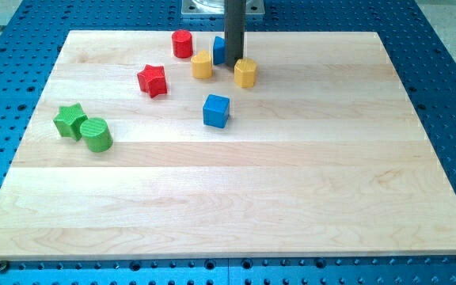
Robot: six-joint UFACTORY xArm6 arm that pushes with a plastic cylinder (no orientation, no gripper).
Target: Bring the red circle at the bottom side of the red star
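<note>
The red circle (182,43) stands near the board's top edge, left of centre. The red star (153,80) lies below and to its left, a short gap apart. My tip (233,62) is at the end of the dark rod that comes down from the view's top. It sits to the right of the red circle, between a yellow block (202,65) on its left and a yellow block (245,73) on its right. A blue block (219,50) is partly hidden behind the rod.
A blue cube (217,110) lies below my tip, near the board's middle. A green star (70,120) and a green cylinder (97,134) touch each other at the left. The wooden board (236,198) rests on a blue perforated table.
</note>
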